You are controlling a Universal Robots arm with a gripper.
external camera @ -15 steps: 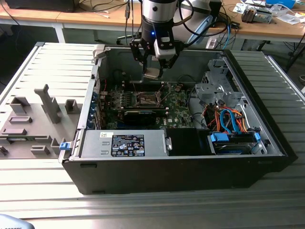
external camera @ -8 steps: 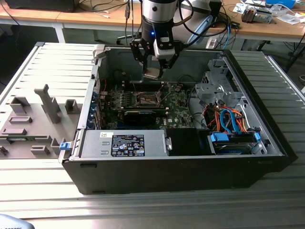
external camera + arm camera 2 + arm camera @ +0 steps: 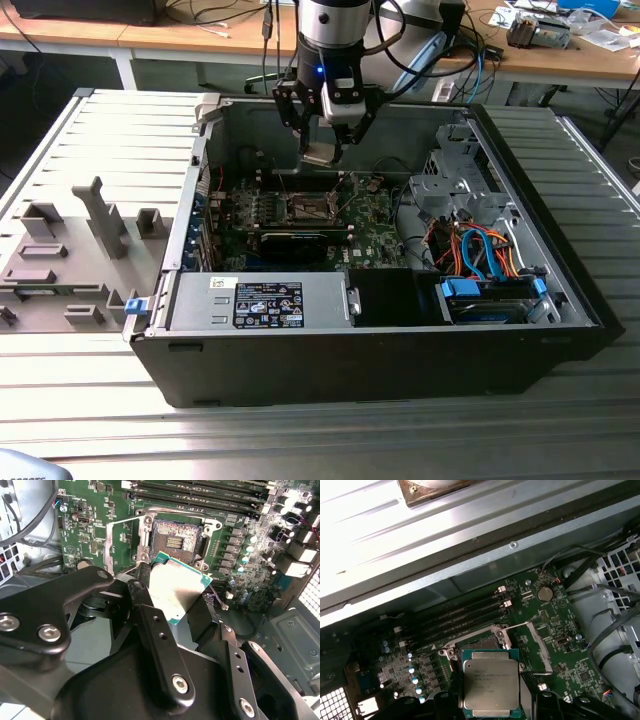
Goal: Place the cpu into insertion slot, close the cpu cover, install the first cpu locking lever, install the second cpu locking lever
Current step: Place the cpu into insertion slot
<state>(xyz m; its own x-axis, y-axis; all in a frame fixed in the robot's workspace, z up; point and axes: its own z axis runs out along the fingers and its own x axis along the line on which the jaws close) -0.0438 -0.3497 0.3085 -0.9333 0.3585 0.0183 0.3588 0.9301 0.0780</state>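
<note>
My gripper [image 3: 323, 150] hangs inside the open computer case, shut on the cpu [image 3: 320, 157]. In both wrist views the cpu [image 3: 177, 587] [image 3: 491, 680] is a silver-topped square with a green edge, clamped between black fingers [image 3: 142, 587]. It hovers tilted well above and slightly to one side of the insertion slot [image 3: 175, 537] [image 3: 480, 641] [image 3: 303, 207], whose dark pin field lies bare. The cpu cover [image 3: 109, 540] [image 3: 540, 647] is a thin silver frame swung open beside the socket.
Long memory slots [image 3: 200, 490] run beside the socket. A black card [image 3: 295, 240] lies in front of it. The power supply [image 3: 265, 300] and a drive bay with blue and orange cables [image 3: 480, 260] fill the case front. Grey fixtures [image 3: 70, 240] stand outside.
</note>
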